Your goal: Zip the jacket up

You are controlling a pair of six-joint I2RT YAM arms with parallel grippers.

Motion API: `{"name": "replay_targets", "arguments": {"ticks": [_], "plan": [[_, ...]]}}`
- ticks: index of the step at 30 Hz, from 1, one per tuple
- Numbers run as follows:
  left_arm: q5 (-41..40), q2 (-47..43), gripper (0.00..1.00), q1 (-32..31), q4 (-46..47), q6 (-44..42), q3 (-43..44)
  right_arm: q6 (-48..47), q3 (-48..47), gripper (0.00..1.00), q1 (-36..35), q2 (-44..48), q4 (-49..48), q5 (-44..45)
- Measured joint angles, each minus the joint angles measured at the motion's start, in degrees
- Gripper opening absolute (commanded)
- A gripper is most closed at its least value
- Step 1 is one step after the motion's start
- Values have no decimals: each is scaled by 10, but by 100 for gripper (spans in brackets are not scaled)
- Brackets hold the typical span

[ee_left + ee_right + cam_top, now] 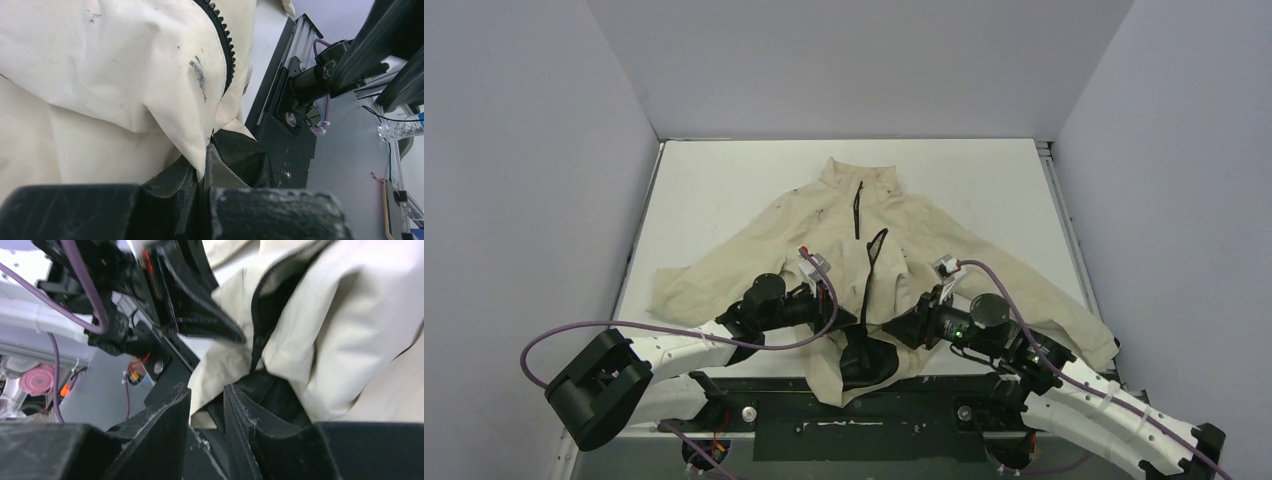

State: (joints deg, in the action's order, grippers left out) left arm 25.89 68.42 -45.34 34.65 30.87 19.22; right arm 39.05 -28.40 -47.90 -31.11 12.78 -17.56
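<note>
The beige jacket (824, 240) lies spread on the white table (714, 190), collar far, hem near the arms. Its black zipper (858, 210) is undone; lower down the front gapes and black lining (864, 360) shows at the hem. My left gripper (832, 312) is shut on a cream fold of the left front panel (100, 65), its tip pinched between the jaws (207, 172), beside the zipper teeth (227, 50). My right gripper (912, 322) is open at the right panel (350, 325); hem edge and lining (280, 395) sit at its gap (206, 395).
A black rail (285, 115) runs along the table's near edge, under the hanging hem. The grey booth walls (544, 150) close in the table on three sides. The left gripper (200, 310) is close ahead in the right wrist view. A water bottle (400, 131) lies off the table.
</note>
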Motion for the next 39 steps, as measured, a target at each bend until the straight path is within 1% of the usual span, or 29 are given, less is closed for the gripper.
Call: {"name": "replay_targets", "arguments": {"ticks": [6, 8, 10, 14, 19, 28, 39], "plan": [[0, 0, 0, 0, -7, 0, 0, 87, 72, 37, -155, -41, -43, 136], [0, 0, 0, 0, -11, 0, 0, 114, 95, 38, -190, -66, -73, 184], [0, 0, 0, 0, -14, 0, 0, 142, 125, 40, -208, -82, -114, 225], [0, 0, 0, 0, -15, 0, 0, 188, 179, 45, -216, -108, -198, 283], [0, 0, 0, 0, -15, 0, 0, 211, 194, 48, -216, -143, -267, 322], [0, 0, 0, 0, -15, 0, 0, 202, 201, 48, -216, -206, -386, 316], [0, 0, 0, 0, -15, 2, 0, 201, 204, 46, -216, -267, -440, 316]]}}
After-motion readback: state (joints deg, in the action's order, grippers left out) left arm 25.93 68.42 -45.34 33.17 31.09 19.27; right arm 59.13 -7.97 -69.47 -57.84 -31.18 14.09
